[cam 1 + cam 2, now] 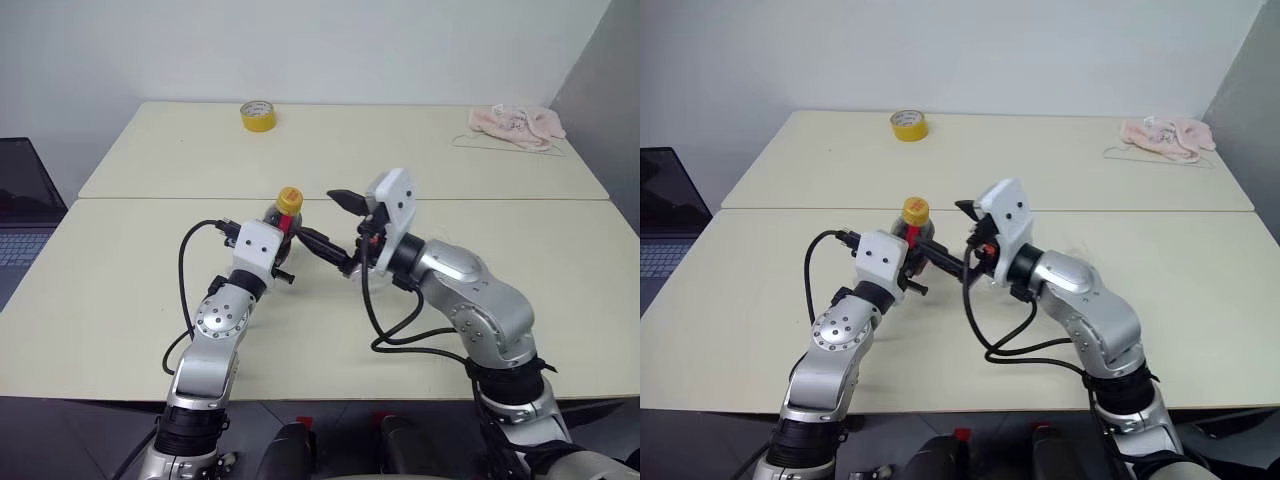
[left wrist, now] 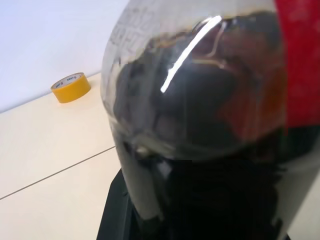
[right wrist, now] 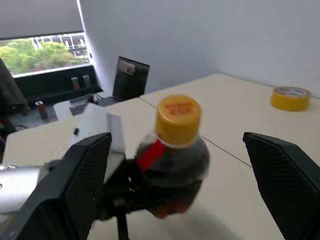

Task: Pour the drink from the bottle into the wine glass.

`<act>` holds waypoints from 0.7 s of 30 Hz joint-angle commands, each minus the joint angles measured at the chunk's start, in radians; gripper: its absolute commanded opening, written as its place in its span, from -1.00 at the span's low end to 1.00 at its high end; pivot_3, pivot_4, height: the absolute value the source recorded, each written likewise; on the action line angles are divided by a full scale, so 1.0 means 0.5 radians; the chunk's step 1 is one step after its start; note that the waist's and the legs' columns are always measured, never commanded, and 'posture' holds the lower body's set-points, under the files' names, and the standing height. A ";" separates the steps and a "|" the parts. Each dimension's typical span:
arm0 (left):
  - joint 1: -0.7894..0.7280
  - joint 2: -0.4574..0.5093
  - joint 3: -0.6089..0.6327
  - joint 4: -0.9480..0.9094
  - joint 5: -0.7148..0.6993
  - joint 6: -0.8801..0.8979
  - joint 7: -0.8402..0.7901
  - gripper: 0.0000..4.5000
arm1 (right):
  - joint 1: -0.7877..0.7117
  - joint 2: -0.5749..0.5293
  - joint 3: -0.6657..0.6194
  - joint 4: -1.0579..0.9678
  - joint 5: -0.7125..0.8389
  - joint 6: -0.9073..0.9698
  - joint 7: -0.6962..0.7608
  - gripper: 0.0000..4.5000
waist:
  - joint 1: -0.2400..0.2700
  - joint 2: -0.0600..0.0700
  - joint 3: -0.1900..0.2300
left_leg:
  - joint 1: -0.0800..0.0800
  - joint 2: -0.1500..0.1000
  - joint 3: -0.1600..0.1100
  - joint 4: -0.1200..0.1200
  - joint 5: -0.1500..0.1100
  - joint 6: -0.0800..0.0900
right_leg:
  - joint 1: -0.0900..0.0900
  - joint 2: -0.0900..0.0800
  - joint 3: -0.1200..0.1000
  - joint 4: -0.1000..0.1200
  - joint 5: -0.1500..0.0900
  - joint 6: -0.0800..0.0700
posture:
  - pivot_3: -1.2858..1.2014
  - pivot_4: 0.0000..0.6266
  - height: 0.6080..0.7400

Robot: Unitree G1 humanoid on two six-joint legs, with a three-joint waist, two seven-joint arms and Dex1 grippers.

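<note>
My left gripper (image 1: 283,238) is shut on the belly of the bottle (image 1: 284,214) and holds it upright a little above the table. The bottle is small and clear, with a yellow cap (image 3: 178,113) and a red strip at the neck. The dark drink (image 2: 210,165) fills its belly right in front of the left wrist camera. My right gripper (image 1: 315,214) hangs open just to the right of the bottle, level with the cap, both fingers still short of it. The wine glass is partly hidden by my right gripper.
A yellow tape roll (image 1: 257,115) lies at the far side of the cream table (image 1: 120,300). A pink cloth (image 1: 517,125) sits at the far right corner. A laptop (image 1: 20,210) stands off the table's left edge. A seam (image 1: 500,200) runs across the table.
</note>
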 commanded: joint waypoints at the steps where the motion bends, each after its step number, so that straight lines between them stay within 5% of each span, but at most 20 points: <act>1: -0.039 -0.013 -0.004 -0.083 0.003 -0.064 0.006 -0.65 | -0.093 0.061 -0.015 0.055 -0.060 -0.077 -0.073 1.00 | 0.001 0.000 0.000 | 0.000 0.000 0.000 0.000 0.001 -0.001 | 0.000 0.000 0.000 0.000 0.000 0.000 | 0.03 -0.52 1.00; 21: -0.043 -0.022 -0.024 -0.087 0.001 -0.070 0.000 -0.65 | -0.125 0.092 -0.036 0.239 -0.282 -0.176 -0.163 1.00 | 0.000 0.000 0.000 | 0.000 0.000 0.001 -0.001 0.003 -0.006 | -0.001 0.000 0.001 0.000 0.000 0.000 | 0.03 -0.52 1.00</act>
